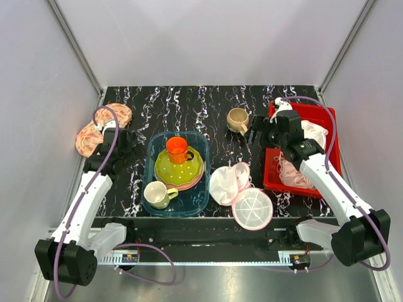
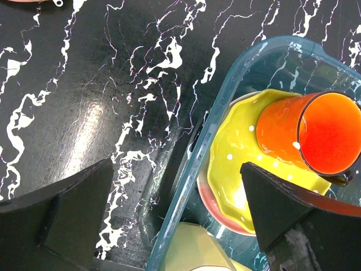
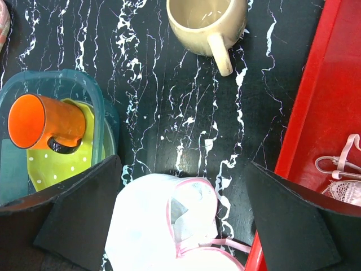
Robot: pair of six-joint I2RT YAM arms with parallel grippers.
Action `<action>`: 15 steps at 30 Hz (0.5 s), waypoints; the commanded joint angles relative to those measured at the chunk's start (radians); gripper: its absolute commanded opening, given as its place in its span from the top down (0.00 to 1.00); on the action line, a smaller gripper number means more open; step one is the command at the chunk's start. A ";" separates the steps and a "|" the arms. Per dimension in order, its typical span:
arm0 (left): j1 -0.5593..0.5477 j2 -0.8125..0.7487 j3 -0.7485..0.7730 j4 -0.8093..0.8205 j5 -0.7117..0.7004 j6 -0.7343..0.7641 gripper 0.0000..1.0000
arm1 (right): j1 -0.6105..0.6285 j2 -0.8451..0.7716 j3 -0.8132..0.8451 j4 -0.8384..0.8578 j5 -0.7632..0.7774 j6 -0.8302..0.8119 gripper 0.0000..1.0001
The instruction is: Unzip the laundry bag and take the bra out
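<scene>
While left pincer (image 2: 176, 180) gapes, laundry bag (image 1: 88, 139) beside

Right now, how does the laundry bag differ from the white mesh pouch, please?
The laundry bag is peach with red-orange print; the white mesh pouch is plain, pink-rimmed. The laundry bag lies far left; the white mesh pouch near centre. Both are soft fabric.

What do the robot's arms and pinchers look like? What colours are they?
The left arm and right arm are white tubes on chunky black bases. A thin purple cable loops along each one. The left gripper and right gripper each have two flat, black, wedge-shaped fingers.
</scene>
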 commanded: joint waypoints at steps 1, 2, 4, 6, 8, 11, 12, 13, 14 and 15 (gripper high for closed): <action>0.004 -0.001 0.053 0.006 -0.041 -0.011 0.01 | 0.005 -0.010 0.002 0.016 0.026 0.005 0.00; 0.005 -0.001 0.055 0.003 -0.043 -0.014 0.01 | 0.005 -0.010 0.001 0.016 0.022 0.005 0.00; 0.007 0.002 0.053 0.000 -0.041 -0.020 0.01 | 0.005 -0.009 0.002 0.016 0.008 0.005 0.00; 0.008 0.011 0.055 -0.003 -0.044 -0.026 0.01 | 0.005 -0.010 0.004 0.017 0.002 0.002 0.00; 0.013 0.028 0.056 -0.006 -0.049 -0.029 0.01 | 0.005 -0.012 0.001 0.017 0.003 0.001 0.00; 0.025 0.053 0.078 -0.017 -0.052 -0.028 0.01 | 0.005 -0.015 -0.003 0.016 0.000 -0.001 0.00; 0.030 0.077 0.087 -0.019 -0.052 -0.023 0.01 | 0.005 -0.015 -0.001 0.016 -0.003 -0.002 0.00; 0.036 0.093 0.111 -0.022 -0.055 -0.020 0.01 | 0.005 -0.015 0.002 0.016 -0.004 0.001 0.00; 0.057 0.114 0.127 -0.037 -0.061 -0.020 0.01 | 0.005 -0.015 0.002 0.014 -0.006 0.002 0.00; 0.074 0.178 0.151 -0.049 -0.055 -0.020 0.01 | 0.005 -0.018 0.002 0.014 -0.009 0.002 0.00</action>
